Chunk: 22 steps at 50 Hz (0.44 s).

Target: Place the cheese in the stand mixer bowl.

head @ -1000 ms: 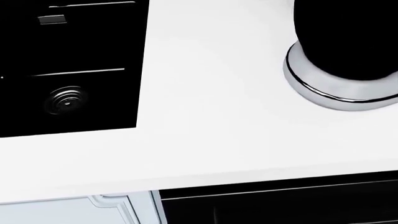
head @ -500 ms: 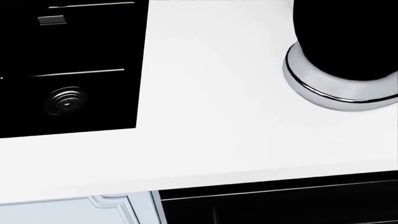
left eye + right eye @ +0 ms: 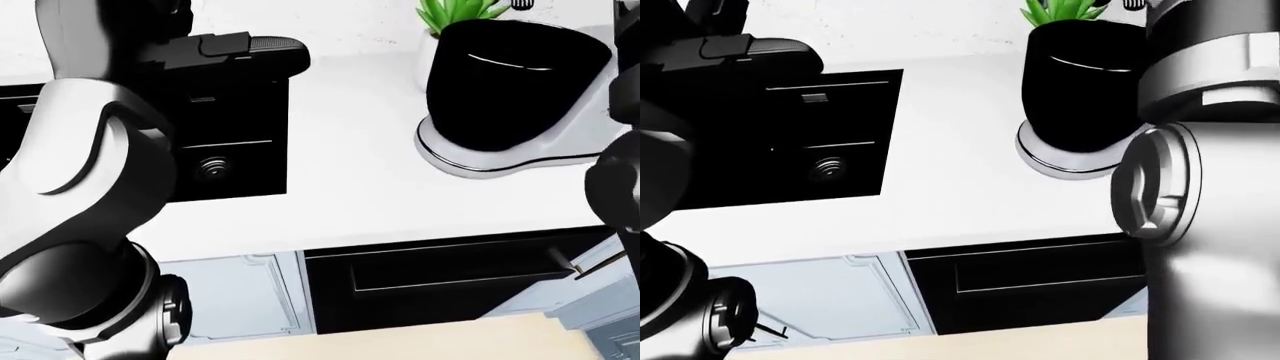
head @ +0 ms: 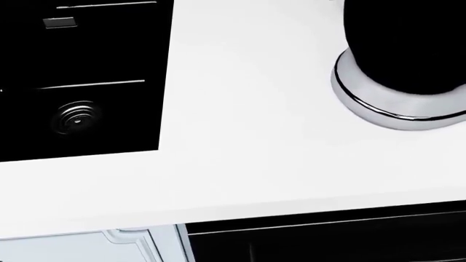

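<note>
The left hand reaches in from the left of the left-eye view, hanging over the black sink. Only a dark, blunt shape shows past the wrist, so whether its fingers are spread or curled cannot be told, and nothing can be seen in it. The big white and grey left arm fills the left side of that view below it. The right arm crowds the right edge of the right-eye view as a thick grey and black column; its hand does not show anywhere.

Under the left hand, the sink is set into a white counter, with a round metal drain near its lower edge. Across a bare stretch of counter to the right stands the mixer bowl, black with a shiny silver base, upright on the counter. A green plant sits just behind it toward the top of the view. Below the counter edge is a dark drawer beside a pale cabinet door.

The cheese is not visible in any view.
</note>
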Tool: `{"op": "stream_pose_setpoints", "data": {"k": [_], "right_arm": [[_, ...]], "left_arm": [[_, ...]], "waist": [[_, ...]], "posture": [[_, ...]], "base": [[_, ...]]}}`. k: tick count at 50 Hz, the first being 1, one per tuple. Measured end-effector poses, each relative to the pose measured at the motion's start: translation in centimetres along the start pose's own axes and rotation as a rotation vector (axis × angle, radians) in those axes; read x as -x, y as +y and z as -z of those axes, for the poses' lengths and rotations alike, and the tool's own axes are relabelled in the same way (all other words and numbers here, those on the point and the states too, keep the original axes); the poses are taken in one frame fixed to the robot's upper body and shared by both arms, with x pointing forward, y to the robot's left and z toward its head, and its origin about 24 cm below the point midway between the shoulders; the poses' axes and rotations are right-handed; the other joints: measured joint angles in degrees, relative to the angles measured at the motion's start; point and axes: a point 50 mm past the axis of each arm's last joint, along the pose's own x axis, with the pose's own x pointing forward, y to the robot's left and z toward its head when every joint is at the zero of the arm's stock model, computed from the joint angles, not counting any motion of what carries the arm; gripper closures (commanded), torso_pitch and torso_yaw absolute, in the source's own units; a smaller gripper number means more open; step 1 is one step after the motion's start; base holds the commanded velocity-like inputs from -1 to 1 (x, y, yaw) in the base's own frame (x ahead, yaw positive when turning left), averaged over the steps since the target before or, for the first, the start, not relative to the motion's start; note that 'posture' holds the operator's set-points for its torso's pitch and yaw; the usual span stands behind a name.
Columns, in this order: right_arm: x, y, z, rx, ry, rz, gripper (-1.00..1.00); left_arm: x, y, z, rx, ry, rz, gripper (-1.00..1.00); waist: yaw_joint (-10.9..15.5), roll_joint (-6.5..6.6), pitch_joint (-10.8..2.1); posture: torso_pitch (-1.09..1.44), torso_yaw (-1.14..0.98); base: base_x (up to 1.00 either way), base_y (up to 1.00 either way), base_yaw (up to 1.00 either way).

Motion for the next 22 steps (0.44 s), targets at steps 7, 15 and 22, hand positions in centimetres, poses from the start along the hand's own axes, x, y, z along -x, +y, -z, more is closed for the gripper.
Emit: {"op": "stream_pose_setpoints", "data": {"k": [7, 15, 22], "right_arm": [[0.2, -2.8, -1.6, -0.179, -0.068, 0.087, -1.00], [0.7, -6.0, -4.0, -0.437, -0.156, 0.113, -1.00], [2.1, -9.3, -7.9, -0.603, -0.311, 0.132, -1.00]], "left_arm": [[0.0, 0.1, 0.0, -0.001, 0.001, -0.003, -1.00], [0.0, 0.2, -0.2, 0.001, -0.008, -0.008, -1.00], [0.0, 0.1, -0.3, 0.003, -0.008, -0.003, -1.00]], "waist": [[-0.01, 0.03, 0.27], [-0.13, 0.12, 0.55], [-0.29, 0.40, 0.85]], "posture": [[0.00, 0.00], [0.00, 0.00], [0.00, 0.00]], "base": [[0.00, 0.00, 0.00], [0.00, 0.00, 0.00], [0.00, 0.00, 0.00]]}}
